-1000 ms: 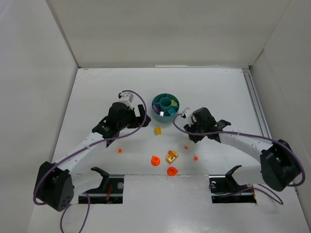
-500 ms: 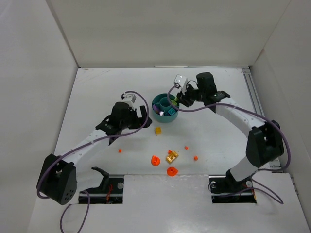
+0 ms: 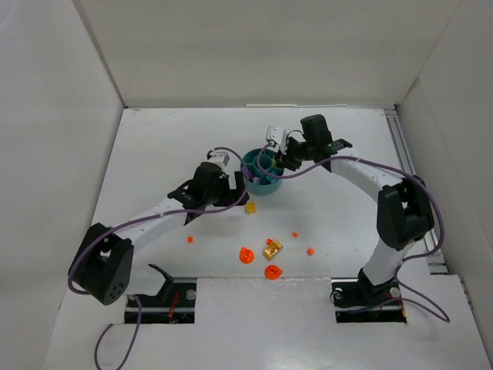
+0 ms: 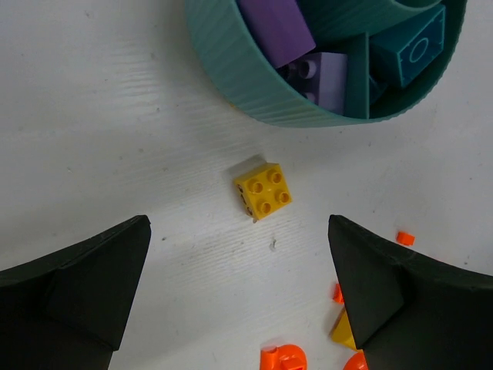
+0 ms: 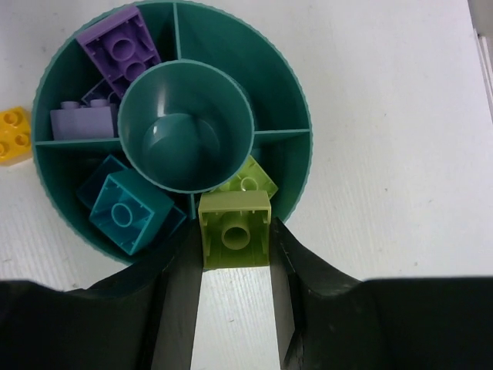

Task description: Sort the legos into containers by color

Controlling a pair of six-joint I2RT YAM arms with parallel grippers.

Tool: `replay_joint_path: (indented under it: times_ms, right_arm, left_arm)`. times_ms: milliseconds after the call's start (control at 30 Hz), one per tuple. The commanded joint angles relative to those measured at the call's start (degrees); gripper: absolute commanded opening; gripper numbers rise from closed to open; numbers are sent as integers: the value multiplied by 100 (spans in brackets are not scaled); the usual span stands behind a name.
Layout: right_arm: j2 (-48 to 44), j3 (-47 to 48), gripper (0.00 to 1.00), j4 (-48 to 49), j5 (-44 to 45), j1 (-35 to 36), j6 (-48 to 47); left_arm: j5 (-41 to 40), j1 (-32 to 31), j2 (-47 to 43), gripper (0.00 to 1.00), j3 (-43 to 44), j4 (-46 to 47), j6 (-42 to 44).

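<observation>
Lime brick [image 5: 235, 227], hollow underside w/ one tube, pinched in right claw [image 5: 233, 239] at teal dish [image 5: 262, 69] rim; left claw [image 4: 239, 227] spread.

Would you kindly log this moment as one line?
right gripper: holds lime green lego at dish rim | left gripper: open near yellow lego

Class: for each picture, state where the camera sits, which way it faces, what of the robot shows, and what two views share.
Top external: above, behind the robot, looking down at the table; left arm and right arm show.
Left wrist: left arm, facing down at a yellow brick; open left gripper shows.
Right wrist: right arm, facing down into the teal dish; right gripper holds a lime brick.
Shared: both wrists see dish and yellow brick.
</observation>
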Motion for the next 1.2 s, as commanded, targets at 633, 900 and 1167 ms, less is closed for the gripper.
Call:
replay_joint_path:
  times_ms: [633, 900, 1167]
  right_arm:
    - [-925, -58, 68, 14, 1344, 141, 716]
    - [-2278, -787, 68, 172, 2270, -236, 1586]
    - [-2833, -1156, 69, 181, 2271, -606, 1745]
  left_arm:
    - [-1722, -1355, 730, 94, 998, -371, -633]
    - [-2496, -1805, 1564, 81, 1358, -925, -1142]
    - [-2549, -1805, 2102, 65, 1745, -1119, -1326]
